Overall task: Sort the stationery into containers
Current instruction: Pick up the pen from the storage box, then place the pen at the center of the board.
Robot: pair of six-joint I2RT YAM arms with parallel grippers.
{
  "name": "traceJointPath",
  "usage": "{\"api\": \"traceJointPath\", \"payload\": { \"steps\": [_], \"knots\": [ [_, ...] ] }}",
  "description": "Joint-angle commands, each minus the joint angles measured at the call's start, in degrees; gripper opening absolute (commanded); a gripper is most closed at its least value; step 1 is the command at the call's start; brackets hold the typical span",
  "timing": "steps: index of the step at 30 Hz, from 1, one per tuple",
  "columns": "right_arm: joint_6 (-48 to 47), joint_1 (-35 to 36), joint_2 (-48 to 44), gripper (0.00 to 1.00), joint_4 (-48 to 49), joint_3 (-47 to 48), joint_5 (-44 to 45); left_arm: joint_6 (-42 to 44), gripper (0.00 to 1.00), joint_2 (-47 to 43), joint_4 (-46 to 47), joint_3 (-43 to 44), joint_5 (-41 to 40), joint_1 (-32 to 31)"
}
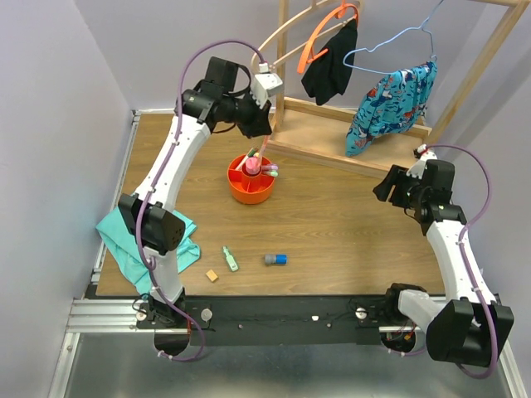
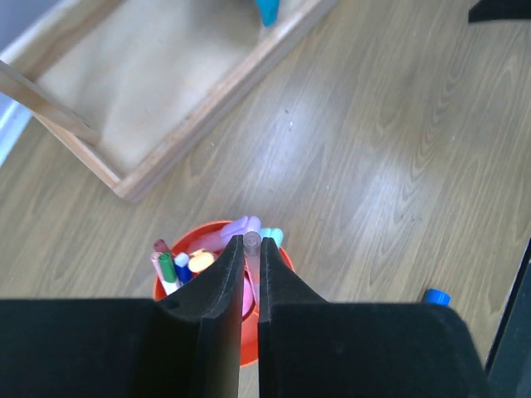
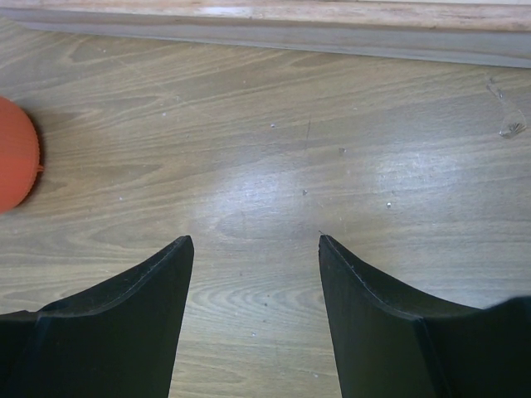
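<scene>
Left gripper (image 1: 259, 143) is right over the orange organiser (image 1: 247, 196), which sits toward the back of the table (image 1: 348, 232), just in front of the wooden rack base (image 1: 332, 137). There isn't much room between the tub and the rack's front edge. In the left wrist view the jaws are nearly together and look pinched on a pink pen (image 2: 251, 244) standing upright above the tub. The other markers (image 2: 170, 269) are bunched in one side of it.

Right gripper (image 3: 255, 240) hangs over bare wood on the right side with its jaws spread wide and nothing between them. There's lots of free space around it, and the organiser only pokes in at the left edge of its wrist view.

Loose on the table near the front edge are a green highlighter (image 1: 229, 259), a tan cube (image 1: 212, 275) just beside it, and a blue-grey piece (image 1: 275, 259) a bit to the right. All three are apart from each other with open wood around them. A teal cloth (image 1: 124, 236) hangs over the left edge by the left arm.
</scene>
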Motion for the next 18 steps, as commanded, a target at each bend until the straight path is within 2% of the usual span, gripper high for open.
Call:
{"api": "traceJointPath", "payload": {
  "steps": [1, 3, 7, 18],
  "knots": [
    [0.26, -0.34, 1.37, 0.70, 0.66, 2.48, 1.42, -4.71, 0.10, -2.33, 5.98, 0.35, 6.74, 4.90],
    [-0.26, -0.34, 2.08, 0.70, 0.49, 3.45, 1.68, -5.85, 0.10, -2.25, 7.31, -0.62, 7.62, 6.93],
    [-0.88, -0.34, 3.04, 0.70, 0.31, 4.86, 2.48, -9.55, 0.09, -5.66, 18.88, -9.05, 8.77, 11.07],
    [-2.46, -1.13, 4.98, 0.70, -0.22, 6.35, 3.35, -6.83, 0.09, -1.98, 21.99, -15.12, 8.07, 12.48]
  ]
}}
